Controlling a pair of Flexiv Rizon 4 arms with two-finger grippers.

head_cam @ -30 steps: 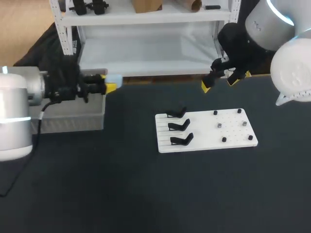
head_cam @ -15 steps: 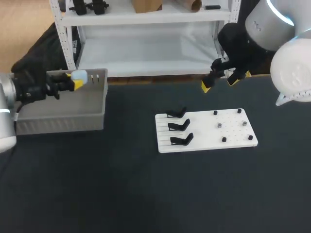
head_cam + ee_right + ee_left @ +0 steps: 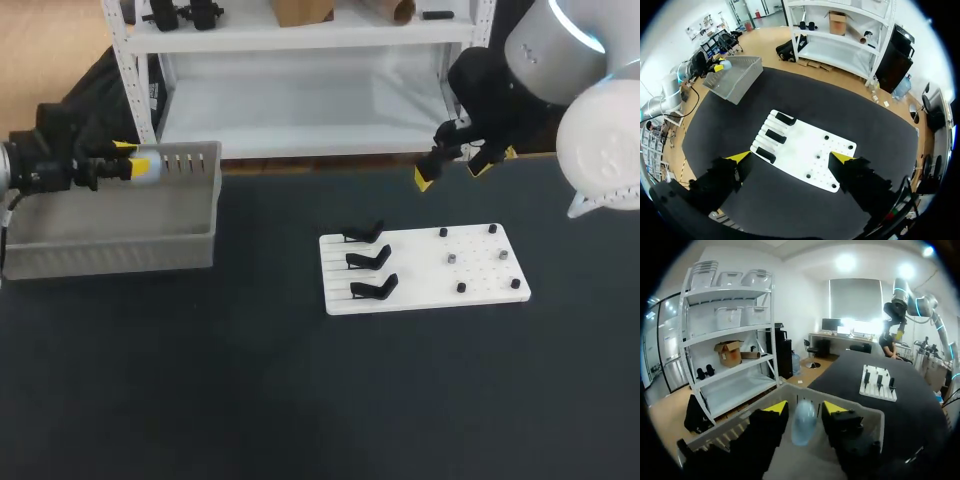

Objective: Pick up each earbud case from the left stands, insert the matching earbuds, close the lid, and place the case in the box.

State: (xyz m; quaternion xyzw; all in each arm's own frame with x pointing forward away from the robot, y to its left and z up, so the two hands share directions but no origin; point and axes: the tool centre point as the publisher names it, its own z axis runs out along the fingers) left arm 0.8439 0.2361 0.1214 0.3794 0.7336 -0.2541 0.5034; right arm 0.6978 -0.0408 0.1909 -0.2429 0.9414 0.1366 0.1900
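Observation:
A pale blue earbud case (image 3: 147, 166) (image 3: 804, 422), lid shut, hangs between the yellow tips of my left gripper (image 3: 134, 164) (image 3: 804, 408) over the back part of the grey box (image 3: 120, 250) (image 3: 867, 427). In the left wrist view a thin gap shows on each side of the case, so the fingers stand open around it. The three black stands (image 3: 368, 262) (image 3: 776, 136) on the white board (image 3: 480, 275) (image 3: 812, 160) hold no cases. My right gripper (image 3: 452, 170) (image 3: 791, 157) hovers wide open and empty, high above the board's far side.
Several small dark pegs (image 3: 461, 287) dot the board's right half. The grey box (image 3: 735, 75) sits at the table's far left corner, its slotted back wall (image 3: 190, 160) rising beside the case. Dark tabletop (image 3: 300, 400) stretches in front of the board.
My left arm has carried the case leftward from the box's right wall to over its inside, and its fingers have spread away from the case. The right arm has not moved.

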